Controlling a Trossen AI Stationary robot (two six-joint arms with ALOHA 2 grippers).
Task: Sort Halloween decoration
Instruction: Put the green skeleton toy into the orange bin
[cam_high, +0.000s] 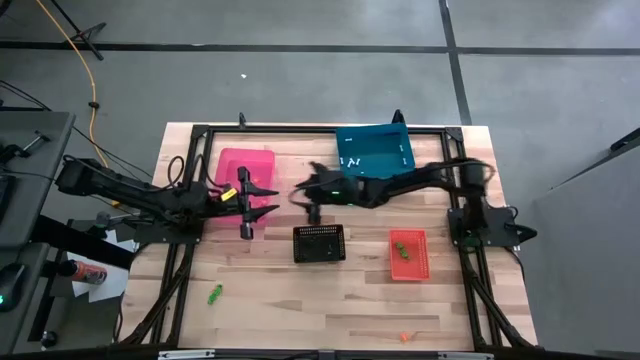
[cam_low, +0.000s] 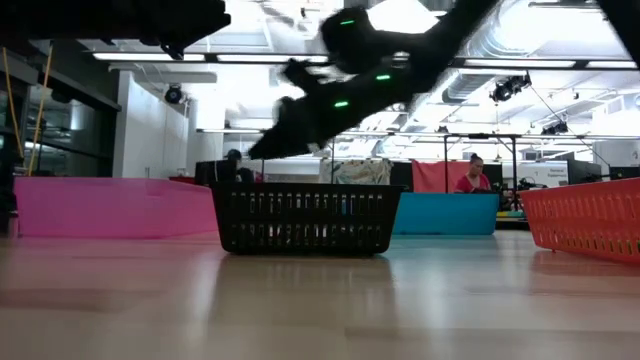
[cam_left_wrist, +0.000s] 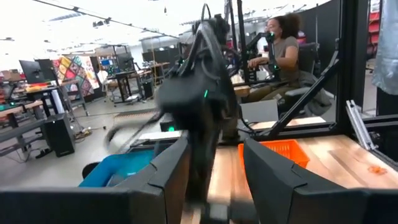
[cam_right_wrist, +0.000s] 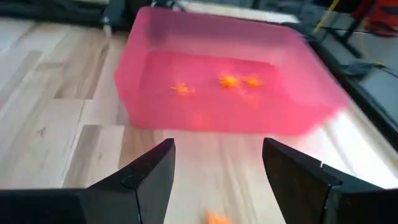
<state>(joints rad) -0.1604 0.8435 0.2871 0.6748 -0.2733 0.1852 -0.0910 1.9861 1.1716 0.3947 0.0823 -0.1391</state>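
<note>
Right gripper open, orange trinket below, pink bin beyond

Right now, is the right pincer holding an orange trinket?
No. The right pincer stands open and empty before the pink bin; one orange trinket lies on the table below.

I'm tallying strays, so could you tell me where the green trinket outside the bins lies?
In the high view, the green trinket lies on bare table near the front left, below the pink bin.
</note>
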